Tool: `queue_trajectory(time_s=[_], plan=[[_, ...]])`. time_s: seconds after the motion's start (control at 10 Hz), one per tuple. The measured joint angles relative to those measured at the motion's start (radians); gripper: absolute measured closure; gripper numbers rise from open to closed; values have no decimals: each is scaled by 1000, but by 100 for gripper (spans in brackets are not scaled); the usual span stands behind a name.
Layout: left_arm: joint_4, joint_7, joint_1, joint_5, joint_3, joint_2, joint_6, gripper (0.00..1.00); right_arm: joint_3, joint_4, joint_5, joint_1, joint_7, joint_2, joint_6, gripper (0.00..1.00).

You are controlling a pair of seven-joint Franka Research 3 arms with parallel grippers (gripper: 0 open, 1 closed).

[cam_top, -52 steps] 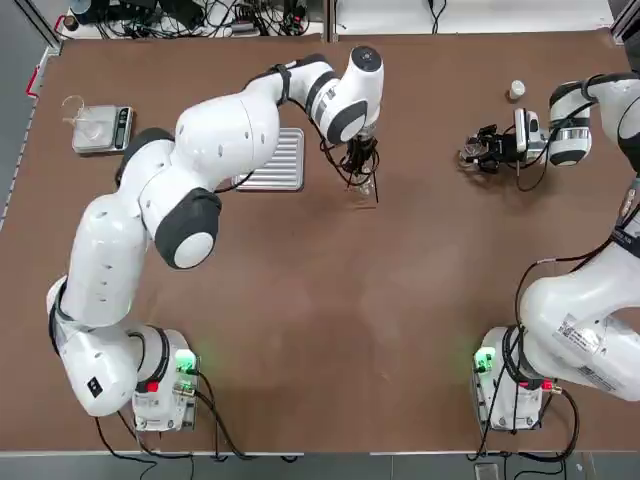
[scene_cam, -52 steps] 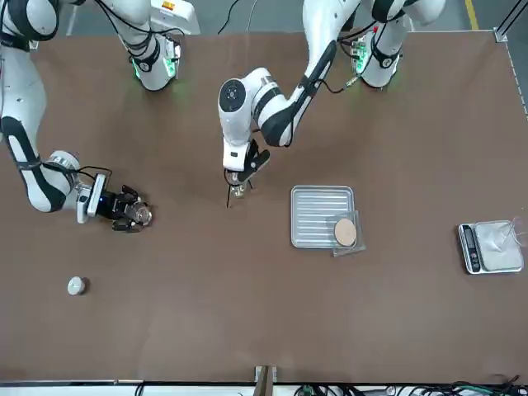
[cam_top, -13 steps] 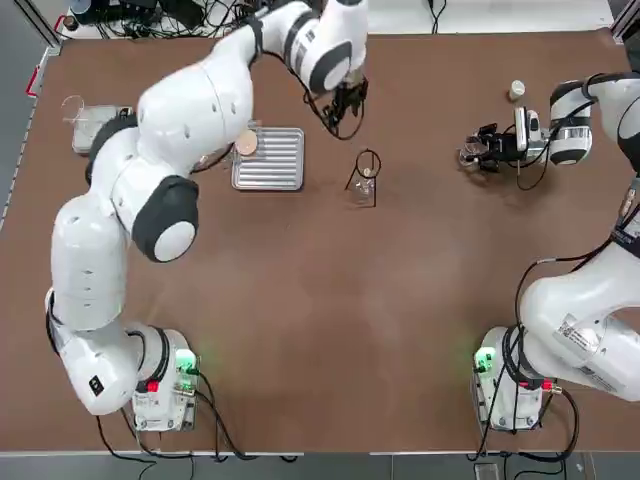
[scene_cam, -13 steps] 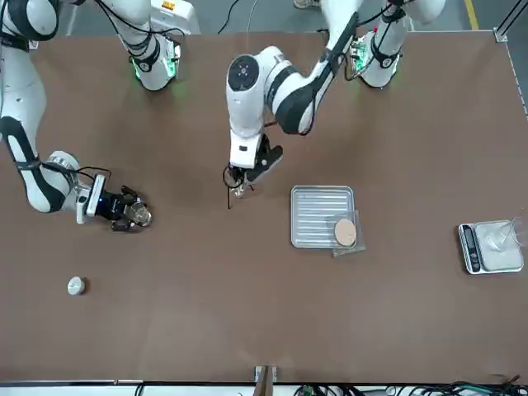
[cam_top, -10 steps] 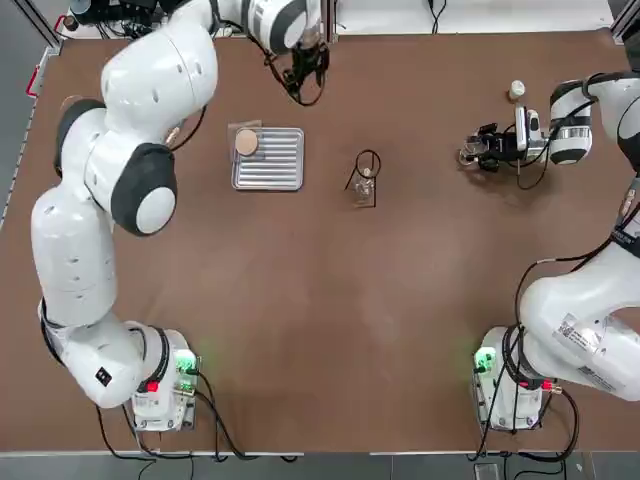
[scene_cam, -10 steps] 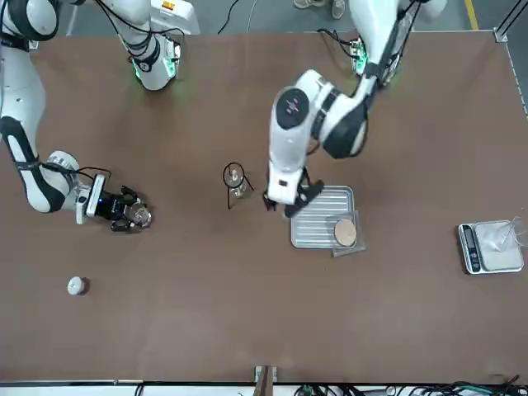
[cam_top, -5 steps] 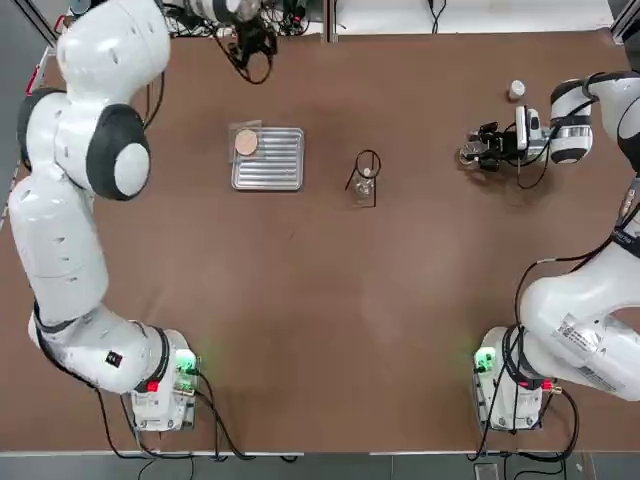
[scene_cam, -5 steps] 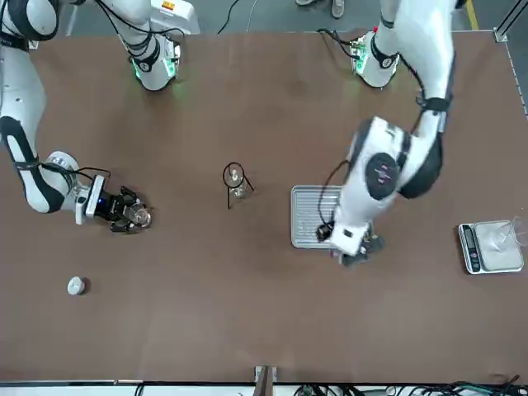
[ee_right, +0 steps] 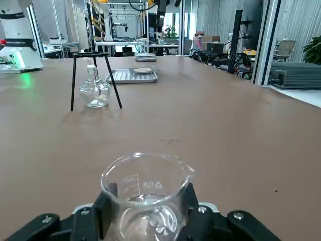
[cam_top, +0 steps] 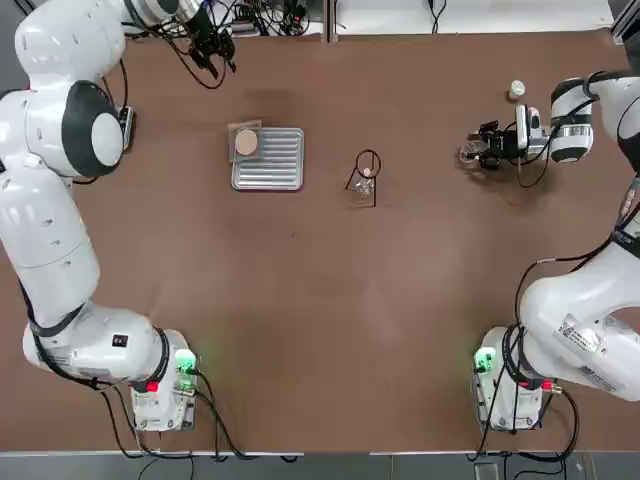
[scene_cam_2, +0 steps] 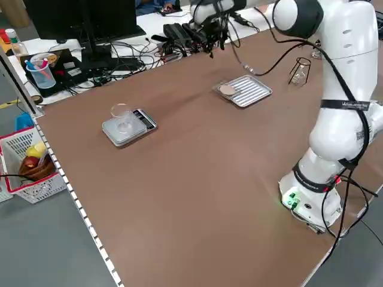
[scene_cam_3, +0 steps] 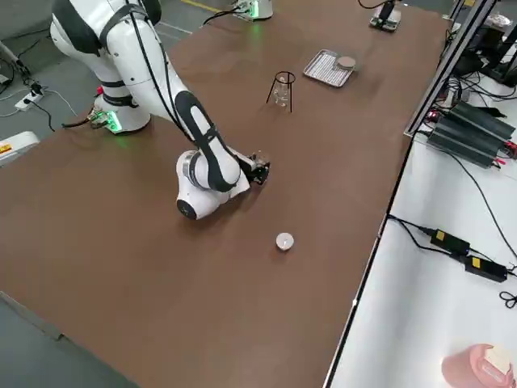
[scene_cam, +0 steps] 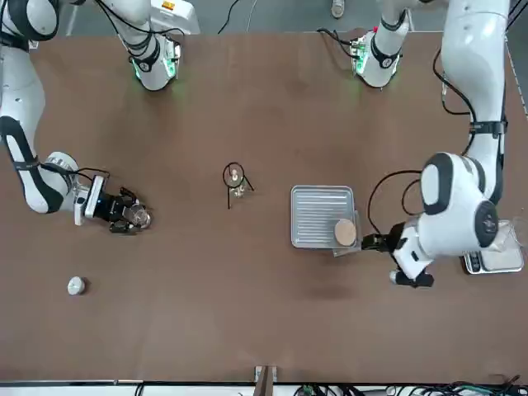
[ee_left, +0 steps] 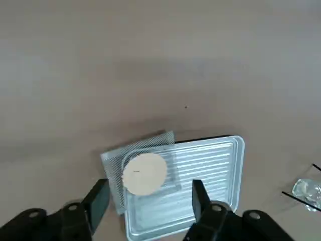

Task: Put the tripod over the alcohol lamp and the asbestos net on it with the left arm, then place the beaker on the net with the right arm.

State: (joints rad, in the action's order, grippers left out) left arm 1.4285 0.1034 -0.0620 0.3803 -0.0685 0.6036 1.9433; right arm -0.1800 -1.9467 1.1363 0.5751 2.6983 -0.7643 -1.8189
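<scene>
Net [ee_left: 144, 173] near left gripper [ee_left: 150, 185]; beaker [ee_right: 143, 206] in right gripper [ee_right: 151, 190].

Grey floor [scene_cam_2: 54, 239]; monitor [scene_cam_2: 84, 21] on white desk [scene_cam_2: 161, 25].

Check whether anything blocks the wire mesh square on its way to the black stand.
Nothing visible stands between the mesh square and the stand; only the ribbed tray lies flat there, partly under the mesh.

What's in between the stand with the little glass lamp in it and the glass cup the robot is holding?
Just bare table between the tripod and the beaker; the top view shows it.
</scene>
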Motion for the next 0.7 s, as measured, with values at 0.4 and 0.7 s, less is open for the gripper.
queue_trajectory(time_s=[0.4,0.7], plan=[[1,221,65,175,-3,85,6,27,1,0,0,0,0,0,0,42],[22,336,75,196,-17,90,0,30,2,1,-1,1,0,0,0,42]])
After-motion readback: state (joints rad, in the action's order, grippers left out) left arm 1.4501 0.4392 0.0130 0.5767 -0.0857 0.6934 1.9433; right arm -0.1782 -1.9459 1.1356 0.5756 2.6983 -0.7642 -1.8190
